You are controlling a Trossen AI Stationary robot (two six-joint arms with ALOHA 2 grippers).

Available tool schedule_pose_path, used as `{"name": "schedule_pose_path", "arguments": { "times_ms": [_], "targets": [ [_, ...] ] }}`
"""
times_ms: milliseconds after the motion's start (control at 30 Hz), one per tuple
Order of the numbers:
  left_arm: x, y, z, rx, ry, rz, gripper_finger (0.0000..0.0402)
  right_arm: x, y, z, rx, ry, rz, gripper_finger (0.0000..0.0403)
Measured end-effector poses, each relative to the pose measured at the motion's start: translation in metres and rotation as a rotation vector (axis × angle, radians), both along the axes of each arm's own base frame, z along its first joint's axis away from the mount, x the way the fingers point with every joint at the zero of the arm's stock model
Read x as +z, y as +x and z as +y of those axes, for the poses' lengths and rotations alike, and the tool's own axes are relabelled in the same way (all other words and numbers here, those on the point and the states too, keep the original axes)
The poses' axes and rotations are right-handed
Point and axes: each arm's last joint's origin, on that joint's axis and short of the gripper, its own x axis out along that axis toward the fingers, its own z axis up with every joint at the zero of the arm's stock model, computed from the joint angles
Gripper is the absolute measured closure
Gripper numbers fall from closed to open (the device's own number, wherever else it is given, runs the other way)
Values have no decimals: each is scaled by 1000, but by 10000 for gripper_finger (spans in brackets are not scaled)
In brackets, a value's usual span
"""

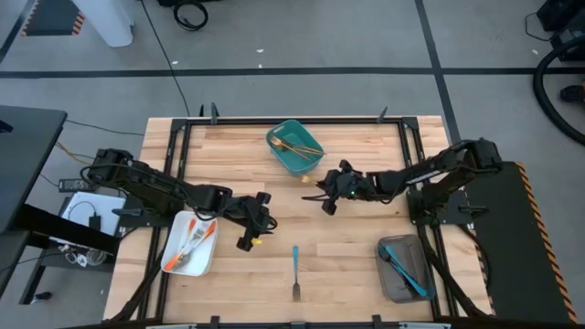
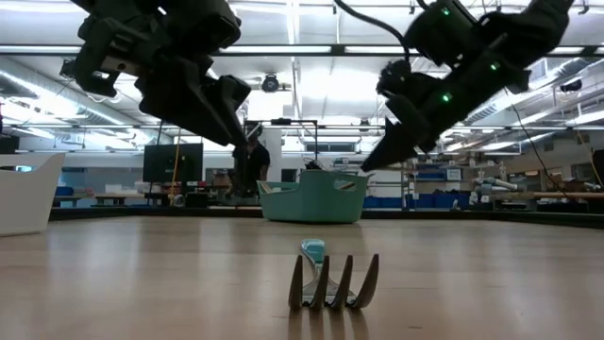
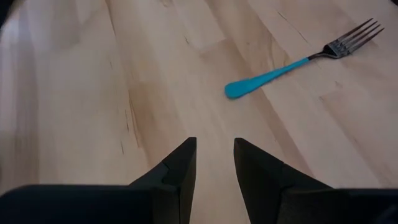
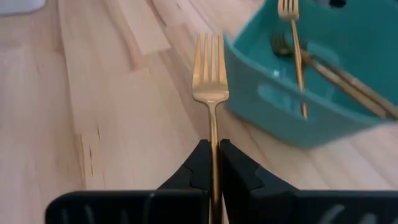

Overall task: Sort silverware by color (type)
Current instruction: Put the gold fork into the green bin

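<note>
My right gripper [image 4: 213,147] is shut on a gold fork [image 4: 209,68] and hovers over the table just near of the teal bin [image 1: 294,155], which holds more gold forks [image 4: 297,43]. My left gripper [image 3: 214,155] is open and empty above bare wood near the table's middle [image 1: 249,228]. A blue-handled fork [image 3: 298,62] lies flat on the table ahead of it, toward the near edge [image 1: 295,271]. Orange-handled utensils [image 1: 194,239] lie in the white tray, and blue-handled ones [image 1: 407,270] in the grey tray. My right gripper pinches the gold fork's handle [image 4: 213,132] between its two fingers. The fork runs along the fingers, and its tines point straight ahead past the fingertips. It is lifted clear of the table. How far back the handle reaches is hidden by the fingers.
The white tray [image 1: 174,260] sits at the near left and the grey tray [image 1: 388,279] at the near right. The teal bin's wall [image 4: 280,99] stands close beside the held fork. Bare wood lies between the two arms [image 1: 292,219]. A black frame rails the table's sides.
</note>
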Motion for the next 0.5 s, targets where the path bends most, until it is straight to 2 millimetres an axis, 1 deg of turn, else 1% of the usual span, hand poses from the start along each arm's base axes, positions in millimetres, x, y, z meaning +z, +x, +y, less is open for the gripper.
{"name": "schedule_pose_path", "arguments": {
  "times_ms": [200,333,500],
  "targets": [
    [-1,-1,0,4,-4,11,285,20,13,-2,7,-30,1,380],
    [0,-1,-4,-12,-1,-5,285,33,23,-9,-7,-41,-10,380],
    [3,-1,-14,-31,6,-46,285,43,31,-19,-10,-83,17,380]
  ]
}}
